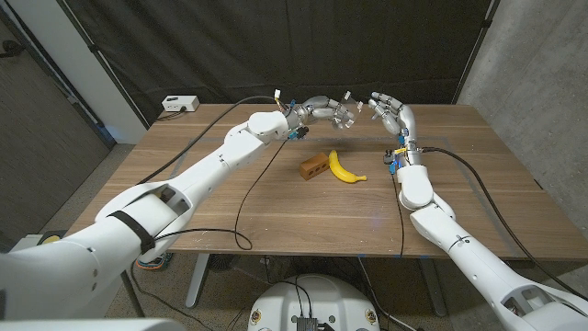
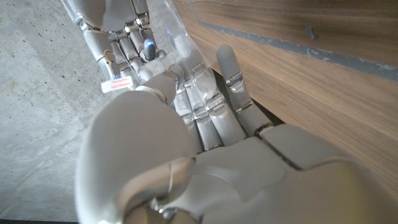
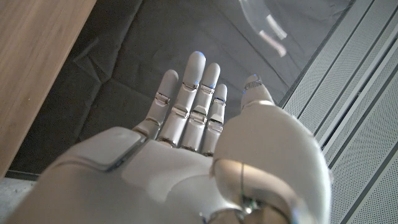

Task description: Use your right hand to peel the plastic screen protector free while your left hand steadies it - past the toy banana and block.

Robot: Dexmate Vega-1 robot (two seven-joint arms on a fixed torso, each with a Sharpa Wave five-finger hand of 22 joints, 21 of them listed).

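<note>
L hand (image 1: 322, 108) grips clear screen protector (image 1: 347, 112) mid-air past banana (image 1: 344, 167) & block (image 1: 314, 166). R hand (image 1: 390, 110) just beside it, fingers spread, holding nothing. Film prob. thin, light, slick: pinch a corner.
</note>
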